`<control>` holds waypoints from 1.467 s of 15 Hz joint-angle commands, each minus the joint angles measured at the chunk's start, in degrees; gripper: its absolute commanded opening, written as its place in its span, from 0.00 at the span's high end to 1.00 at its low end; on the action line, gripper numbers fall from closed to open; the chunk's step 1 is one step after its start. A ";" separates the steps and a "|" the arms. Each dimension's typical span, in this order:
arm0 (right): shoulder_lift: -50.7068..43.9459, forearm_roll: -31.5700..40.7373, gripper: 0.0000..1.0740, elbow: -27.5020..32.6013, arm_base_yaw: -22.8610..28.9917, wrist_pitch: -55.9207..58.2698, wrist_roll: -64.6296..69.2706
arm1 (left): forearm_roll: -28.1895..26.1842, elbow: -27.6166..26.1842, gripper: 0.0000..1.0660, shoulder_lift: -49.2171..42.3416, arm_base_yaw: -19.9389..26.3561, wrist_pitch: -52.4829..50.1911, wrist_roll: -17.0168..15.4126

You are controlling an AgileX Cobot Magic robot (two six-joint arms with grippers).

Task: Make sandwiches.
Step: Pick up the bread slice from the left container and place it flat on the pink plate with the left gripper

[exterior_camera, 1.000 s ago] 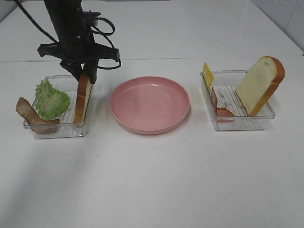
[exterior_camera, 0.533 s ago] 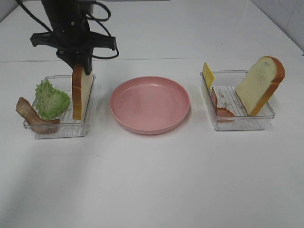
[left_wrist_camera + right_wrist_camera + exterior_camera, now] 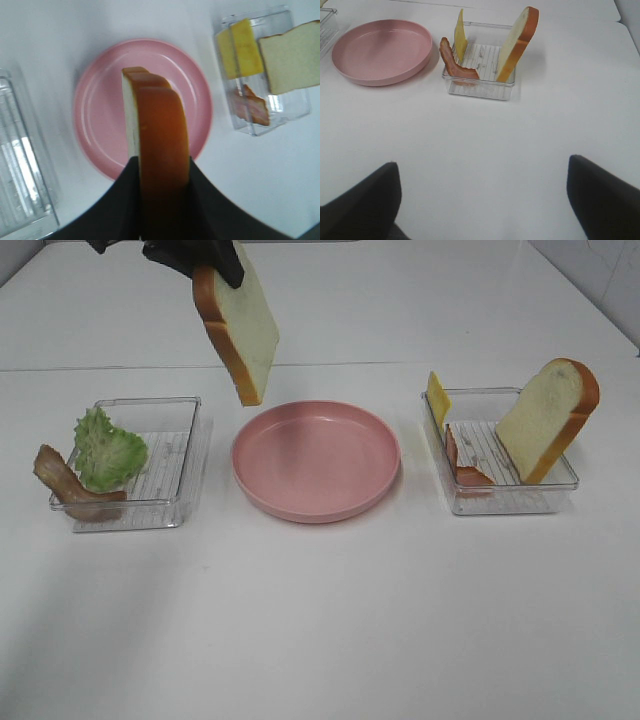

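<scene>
Exterior high view: my left pincer (image 3: 218,270) is clamped on the crust end of 1 white toy bread slice with orange-brown crust (image 3: 243,335). The slice hangs tilted in the air. Its lower corner is above the round pink plastic plate (image 3: 316,455), on the side nearest the left clear plastic tray (image 3: 190,440), and touches nothing. My right pincer (image 3: 481,165) stands wide apart and empty, high over the white table (image 3: 320,620).

Findings, offered as judgement:

1. The grip takes only a narrow strip of smooth crust, and most of the slice hangs free below it. A quick swing could let the slice rotate or slip out.
2. The slice is on edge, not flat. Released at this height and angle, it would likely land corner first, topple against the plate's raised rim and end up on the table.
3. A crooked base slice would push later layers off-centre. Those layers are the green toy lettuce leaf (image 3: 108,448), brown toy bacon strip (image 3: 65,485), yellow toy cheese square (image 3: 437,397), pink toy ham strip (image 3: 462,465) and second white toy bread slice (image 3: 550,418).

Recommendation: bring the slice low and flat over the plate's centre before the pincer lets go.
</scene>
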 commanded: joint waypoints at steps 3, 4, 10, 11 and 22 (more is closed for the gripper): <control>-0.69 0.00 0.21 0.06 -0.06 -0.46 -0.23 | -17.36 -0.29 1.00 6.59 4.30 1.03 9.11; -0.69 0.00 0.21 0.06 -0.06 -0.46 -0.23 | -20.17 -0.29 1.00 8.71 4.30 0.92 11.29; -0.69 0.00 0.21 0.06 -0.06 -0.46 -0.23 | -37.70 -0.29 1.00 22.23 4.24 -2.06 16.56; -0.69 0.00 0.21 0.06 -0.06 -0.46 -0.23 | -38.62 -0.29 1.00 23.84 4.24 -2.75 16.56; -0.63 0.00 0.21 0.06 -0.06 -0.46 -0.23 | -38.73 -0.29 1.00 28.13 2.52 -7.39 16.62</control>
